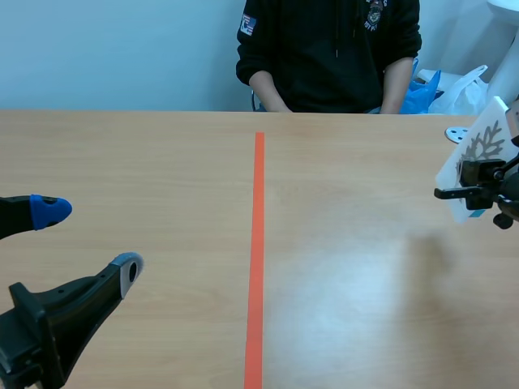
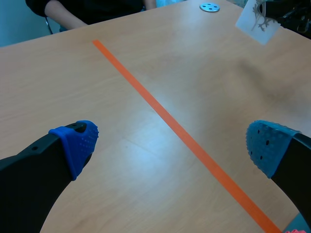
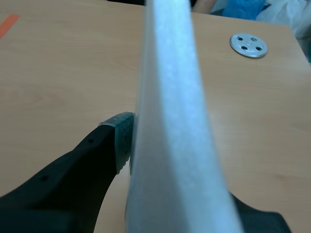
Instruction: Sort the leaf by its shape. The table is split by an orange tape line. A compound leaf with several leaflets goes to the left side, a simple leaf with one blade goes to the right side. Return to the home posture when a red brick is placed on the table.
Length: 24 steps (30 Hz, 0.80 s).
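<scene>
My left gripper [image 1: 89, 241] sits low at the near left with its fingers spread wide and nothing between them. I judge it best kept parked there, clear of the landing area on its side of the table [image 1: 146, 162].

The orange tape line [image 1: 258, 243] runs from the near edge toward the far side and divides the wood into two halves. I measure the drop against it.

Farther out at the right, my right gripper [image 1: 474, 193] is clamped on the lower edge of the leaf card [image 1: 478, 150], holding it tilted and lifted off the table. In the right wrist view the card stands edge-on between the pads, with only one pad [image 3: 121, 141] in sight, so I trust the grip but cannot judge how deep it is. The dark leaf print [image 1: 484, 146] branches into several arms off a central stem, which I read as compound, though it is small. So the card belongs on the left half.

To do this well I carry it level and unhurried across the tape, since a thin card pinched at one edge can swing or slip. I go well past the line before lowering, set it flat, then release.

Beyond the card a metal disc [image 3: 249, 44] lies on the far right of the table, and a person [image 1: 328, 57] sits across at the far edge. I keep the sweep low and away from both.
</scene>
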Tool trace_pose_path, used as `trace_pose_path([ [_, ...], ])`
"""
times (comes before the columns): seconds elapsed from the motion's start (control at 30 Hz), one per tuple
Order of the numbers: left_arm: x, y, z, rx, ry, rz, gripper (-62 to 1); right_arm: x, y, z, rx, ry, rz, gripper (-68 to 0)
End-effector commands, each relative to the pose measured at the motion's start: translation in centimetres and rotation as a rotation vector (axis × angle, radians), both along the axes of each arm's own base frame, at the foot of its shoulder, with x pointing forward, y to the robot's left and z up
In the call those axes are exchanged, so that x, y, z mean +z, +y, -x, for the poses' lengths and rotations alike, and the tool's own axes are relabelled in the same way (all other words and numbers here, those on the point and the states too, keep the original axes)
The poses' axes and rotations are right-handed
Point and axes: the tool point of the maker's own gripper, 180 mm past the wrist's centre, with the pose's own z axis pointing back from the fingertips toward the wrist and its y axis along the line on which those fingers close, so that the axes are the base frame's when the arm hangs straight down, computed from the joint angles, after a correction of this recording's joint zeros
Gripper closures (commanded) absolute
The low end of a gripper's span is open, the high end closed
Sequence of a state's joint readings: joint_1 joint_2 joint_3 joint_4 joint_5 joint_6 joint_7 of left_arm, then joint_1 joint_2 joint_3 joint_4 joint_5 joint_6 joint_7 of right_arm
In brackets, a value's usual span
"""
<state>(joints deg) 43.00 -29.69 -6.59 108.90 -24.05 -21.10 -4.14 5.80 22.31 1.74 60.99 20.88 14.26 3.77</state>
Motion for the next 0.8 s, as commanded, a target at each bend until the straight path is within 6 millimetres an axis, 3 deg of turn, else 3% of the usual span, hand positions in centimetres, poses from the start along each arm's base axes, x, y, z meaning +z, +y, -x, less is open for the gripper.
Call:
trace_pose_path([
  [0.0,0.8,-0.2,-0.2,-0.002,-0.025,0.017,-62.3,2.1,0.2,-1.7,0.003,-0.067,-0.012,-3.7],
  [0.27,0.8,-0.2,-0.2,-0.002,-0.025,0.017,-62.3,0.3,0.2,-3.9,-0.057,-0.042,-0.075,-3.7],
  [0.57,0.8,-0.2,-0.2,-0.002,-0.025,0.017,-62.3,-2.2,-0.4,-4.4,-0.126,-0.004,-0.077,-3.8],
  [0.77,0.8,-0.2,-0.2,-0.002,-0.025,0.017,-62.3,-2.7,-0.5,-4.2,-0.131,0.025,-0.077,-12.6],
])
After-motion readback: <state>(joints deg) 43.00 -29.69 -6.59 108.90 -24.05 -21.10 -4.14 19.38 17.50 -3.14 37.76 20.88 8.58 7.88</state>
